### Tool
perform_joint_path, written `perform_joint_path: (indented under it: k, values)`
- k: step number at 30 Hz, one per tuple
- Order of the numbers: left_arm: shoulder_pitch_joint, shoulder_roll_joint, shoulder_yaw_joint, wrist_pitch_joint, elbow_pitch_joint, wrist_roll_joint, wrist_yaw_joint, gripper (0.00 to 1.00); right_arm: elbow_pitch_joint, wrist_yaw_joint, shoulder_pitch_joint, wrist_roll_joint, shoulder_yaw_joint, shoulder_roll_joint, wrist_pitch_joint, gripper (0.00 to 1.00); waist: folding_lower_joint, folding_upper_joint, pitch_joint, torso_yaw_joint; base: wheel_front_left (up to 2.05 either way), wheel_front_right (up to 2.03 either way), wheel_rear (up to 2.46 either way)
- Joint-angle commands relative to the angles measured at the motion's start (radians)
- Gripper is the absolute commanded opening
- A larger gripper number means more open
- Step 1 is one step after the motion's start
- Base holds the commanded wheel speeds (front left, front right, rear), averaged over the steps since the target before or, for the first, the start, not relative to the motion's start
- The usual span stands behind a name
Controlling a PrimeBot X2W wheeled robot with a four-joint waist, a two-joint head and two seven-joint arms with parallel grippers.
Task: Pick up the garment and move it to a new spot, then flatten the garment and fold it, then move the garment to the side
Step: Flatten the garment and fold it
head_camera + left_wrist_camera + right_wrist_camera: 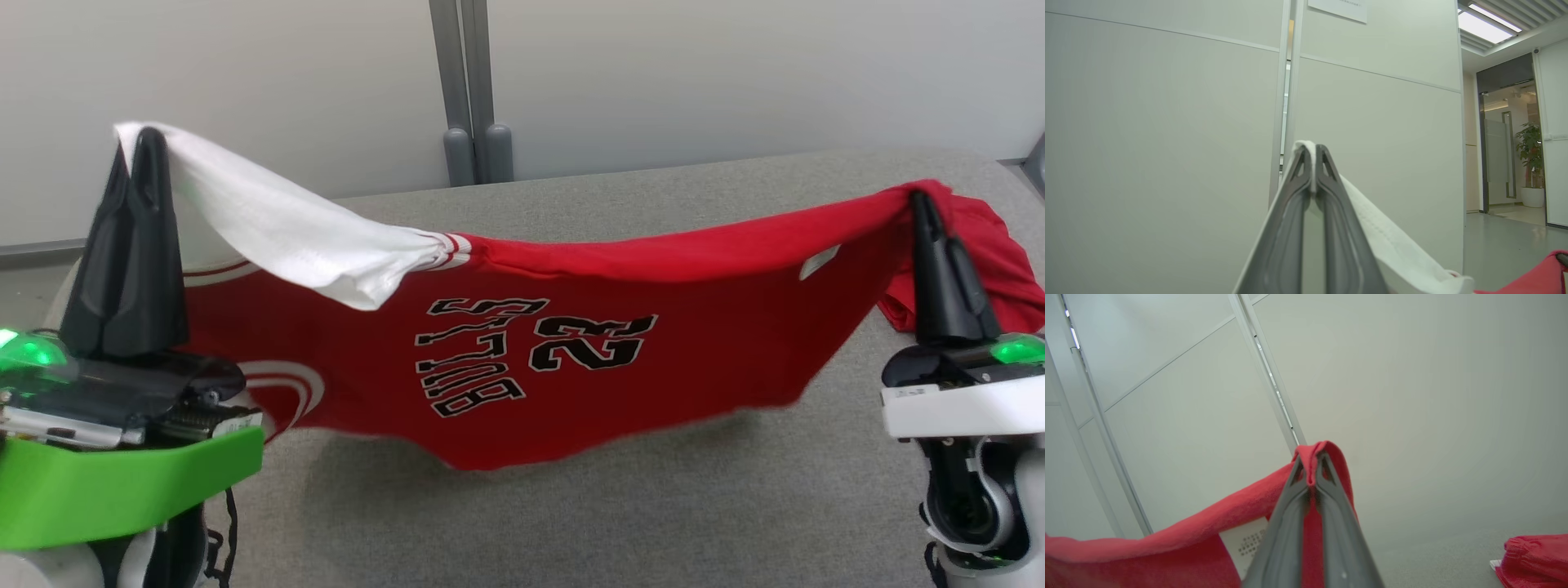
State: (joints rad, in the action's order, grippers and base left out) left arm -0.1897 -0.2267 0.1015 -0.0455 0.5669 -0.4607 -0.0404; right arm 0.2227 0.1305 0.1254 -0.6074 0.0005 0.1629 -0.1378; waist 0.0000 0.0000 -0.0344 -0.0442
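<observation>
The garment [571,343] is a red jersey with white sleeves and sideways black "BULLS 23" lettering. It hangs stretched between both grippers above the grey table [653,506], its lower edge sagging close to the surface. My left gripper [145,139] is shut on a white sleeve [286,237], raised at the left. In the left wrist view the left gripper [1312,153] pinches white cloth [1392,245]. My right gripper [918,198] is shut on the red fabric at the right. The right wrist view shows the right gripper [1312,457] clamped on a red fold [1208,522].
A pale partition wall [735,73] with a grey post [469,90] stands behind the table. Some red cloth [1004,269] is bunched beyond the right gripper. An open doorway with a potted plant [1531,163] shows at the right of the left wrist view.
</observation>
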Motion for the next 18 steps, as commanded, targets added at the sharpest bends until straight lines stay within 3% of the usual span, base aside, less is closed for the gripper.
perform_joint_path:
  k: [1, 6, 10, 13, 18]
  values:
    - [-0.034, -0.014, 0.002, -0.022, 0.037, 0.009, -0.004, 0.0, 0.053, 0.0, -0.017, -0.004, -0.019, -0.001, 0.021, 0.0, 0.0, 0.0, 0.003, -0.002, 0.0, 0.0, 0.0]
    - [-0.135, -0.042, 0.009, -0.106, 0.124, 0.009, -0.004, 0.0, 0.219, 0.0, -0.02, -0.016, -0.081, -0.019, 0.11, 0.0, 0.0, 0.0, 0.023, -0.002, 0.0, 0.0, 0.0]
    - [-0.211, -0.052, 0.006, -0.153, 0.114, -0.008, -0.006, 0.0, 0.281, 0.0, 0.015, -0.026, -0.106, -0.04, 0.175, 0.0, 0.0, 0.0, 0.074, 0.002, 0.0, 0.0, 0.0]
    - [-0.281, -0.047, 0.004, -0.174, 0.061, -0.037, 0.002, 0.0, 0.26, 0.0, 0.069, -0.025, -0.108, -0.052, 0.209, 0.0, 0.0, 0.0, 0.129, 0.006, 0.0, 0.0, 0.0]
    - [-0.487, -0.077, -0.002, -0.201, -0.134, -0.049, 0.037, 0.0, 0.126, 0.0, 0.292, -0.016, -0.079, -0.057, 0.239, 0.0, 0.0, 0.0, 0.247, 0.008, 0.0, 0.0, 0.0]
